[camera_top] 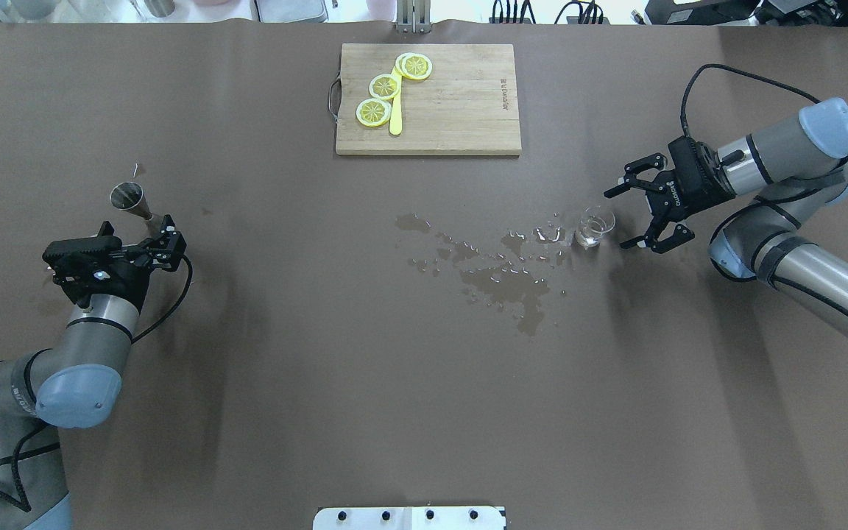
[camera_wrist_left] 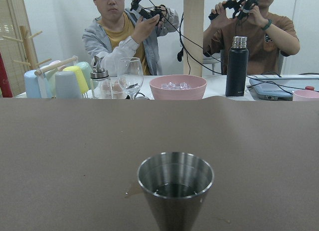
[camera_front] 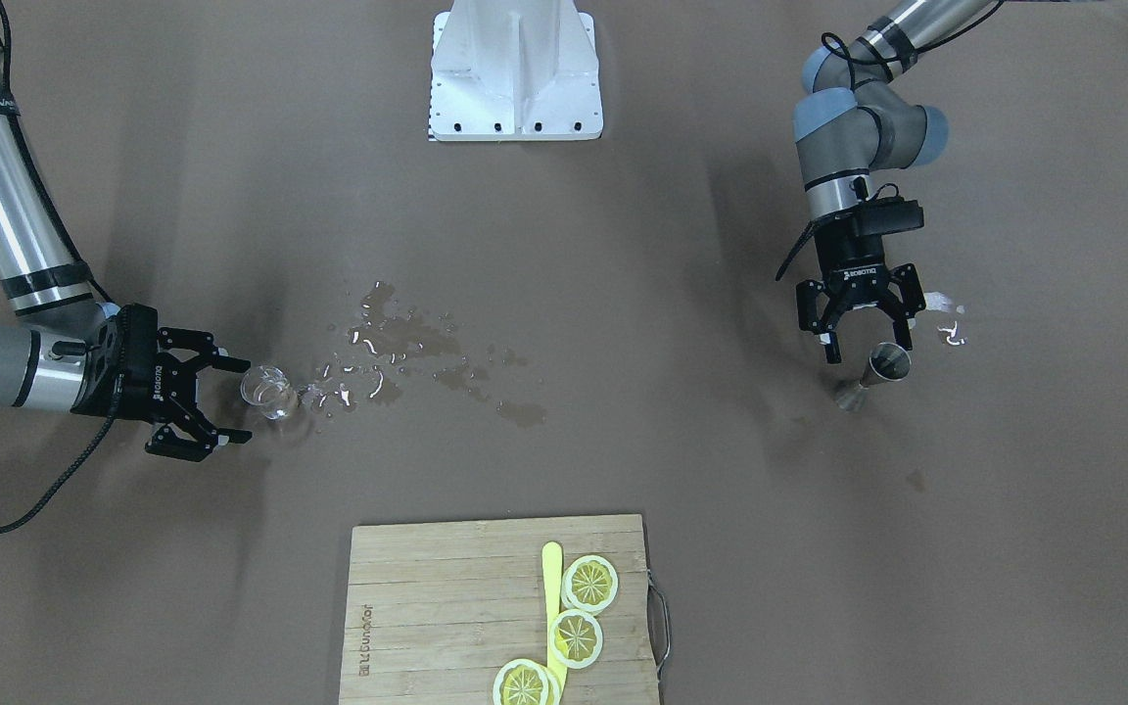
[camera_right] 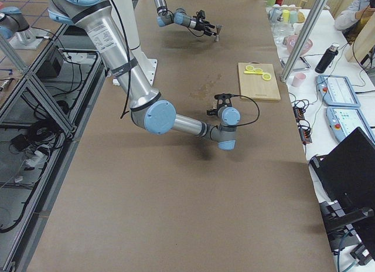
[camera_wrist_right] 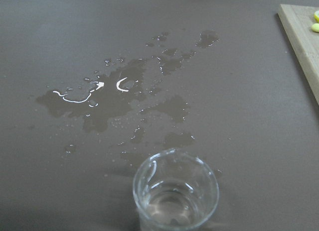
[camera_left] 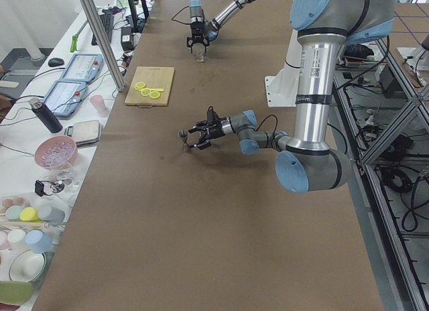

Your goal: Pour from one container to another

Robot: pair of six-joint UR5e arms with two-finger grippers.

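- The steel jigger (camera_front: 885,364) stands upright on the brown counter (camera_front: 681,441) toward the robot's left end, and the left wrist view shows a little liquid low inside it
- The left end effector (camera_front: 868,345) sits just beside the jigger on the robot's side, with its fingers spread wide and nothing held
- The small clear glass (camera_front: 265,390) stands upright toward the robot's right end, well apart from the jigger, with a shallow layer of clear liquid at its bottom
- The right end effector (camera_front: 241,401) slants downward and points at the glass, its fingers spread wide, the tips just short of the glass and gripping nothing
- A spill (camera_front: 407,343) of puddles and droplets spreads over the counter from just beside the glass toward the middle
- A wooden cutting board (camera_front: 427,607) lies at the counter's far edge, opposite the robot's white base (camera_front: 515,73)
- On the board are three lemon slices (camera_front: 590,583) and a yellow utensil (camera_front: 551,578) that touches them
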